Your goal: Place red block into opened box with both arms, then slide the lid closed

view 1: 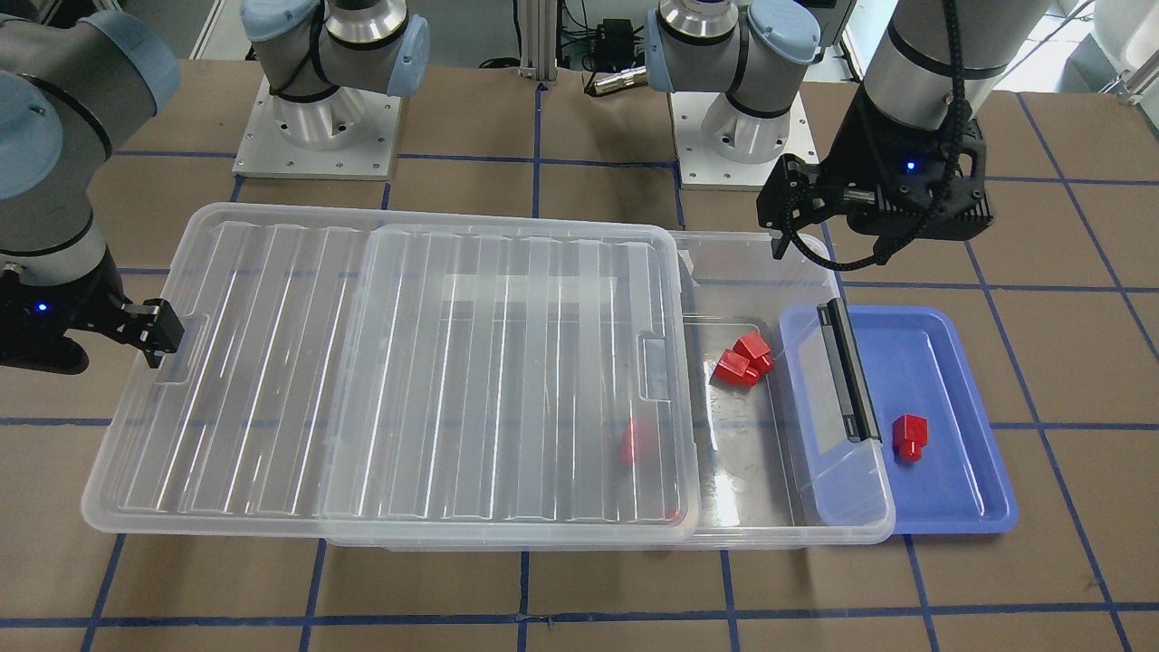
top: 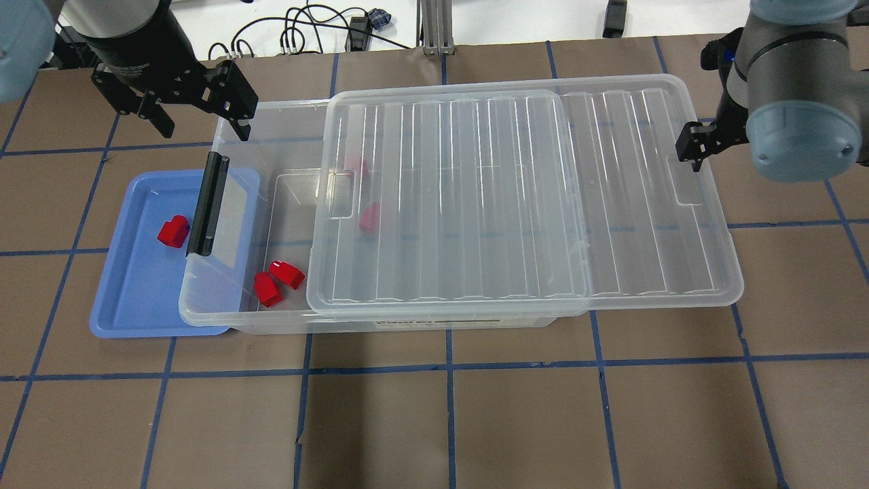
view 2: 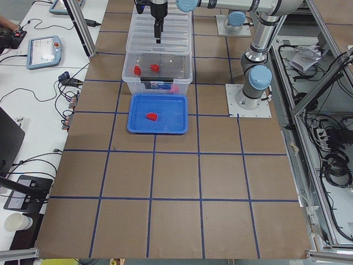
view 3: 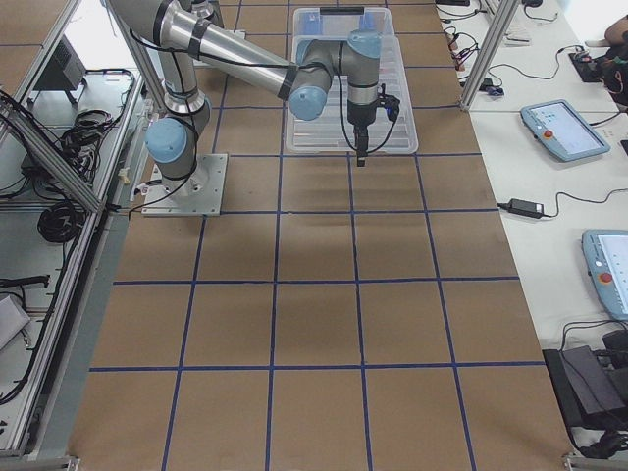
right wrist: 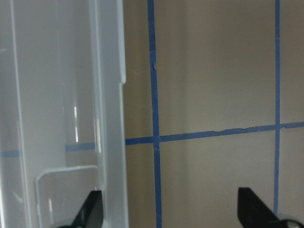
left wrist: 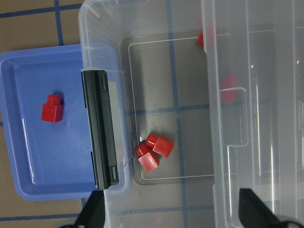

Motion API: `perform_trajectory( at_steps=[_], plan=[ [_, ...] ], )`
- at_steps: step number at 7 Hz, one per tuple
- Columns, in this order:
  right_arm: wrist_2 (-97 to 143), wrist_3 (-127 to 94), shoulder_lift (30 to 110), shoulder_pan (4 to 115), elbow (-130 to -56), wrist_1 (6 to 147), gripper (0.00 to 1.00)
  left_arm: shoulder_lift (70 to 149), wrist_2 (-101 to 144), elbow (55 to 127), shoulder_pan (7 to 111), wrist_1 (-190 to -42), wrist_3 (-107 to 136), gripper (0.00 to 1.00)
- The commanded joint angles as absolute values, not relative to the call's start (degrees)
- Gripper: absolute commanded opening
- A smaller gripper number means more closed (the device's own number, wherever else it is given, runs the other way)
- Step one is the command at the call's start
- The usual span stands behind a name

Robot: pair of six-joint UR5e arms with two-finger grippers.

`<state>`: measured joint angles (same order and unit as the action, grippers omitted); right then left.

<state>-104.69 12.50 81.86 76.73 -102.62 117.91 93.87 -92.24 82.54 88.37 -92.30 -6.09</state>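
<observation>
You can't read the label [top: 434,318] on the side of the box [top: 271,104]. The red block [top: 173,231] lies in the blue tray [top: 129,299]. Four more sit in the box, two under the partly closed lid [top: 509,197]. Jaws of left arm [top: 129,27] and right arm [top: 794,102] are spread wide, empty.

Bright even overhead light, soft faint shadows, white glare streaks on the lid [top: 516,197], side views perhaps slightly distorted
</observation>
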Motion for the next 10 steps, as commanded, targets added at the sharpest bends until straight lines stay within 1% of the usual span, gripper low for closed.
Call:
perform_trajectory(
  at_steps=[1, 3, 5, 6, 7, 9, 10],
  plan=[
    [-104.68, 13.53, 82.44, 75.94, -102.48, 117.60, 1.00, 93.78, -92.28, 82.62, 88.42, -92.28, -6.15, 1.00],
    [-102.06, 13.01, 83.66, 76.72, -100.21, 116.21, 1.00, 93.78, -92.20, 82.44, 87.81, -92.20, -7.11, 1.00],
    [-96.69, 8.64, 87.44, 82.14, -90.41, 101.05, 1.00, 93.86, -93.07, 82.71, 86.32, -92.11, -8.95, 1.00],
    [-95.90, 7.48, 87.45, 86.35, -85.91, 96.11, 1.00, 95.09, -93.86, 82.88, 79.26, -92.20, -17.14, 1.00],
    [-94.50, 3.90, 87.36, 89.35, -84.83, 91.11, 1.00, 96.75, -93.17, 83.84, 73.36, -92.11, -23.75, 1.00],
    [-92.83, -1.14, 87.71, 90.61, -85.78, 89.30, 1.00, 102.01, -90.18, 89.88, 71.19, -79.00, -30.38, 1.00],
    [-91.59, -1.06, 87.71, 90.62, -86.22, 89.99, 1.00, 105.43, -90.61, 93.65, 69.54, -72.57, -38.50, 1.00]
  ],
)
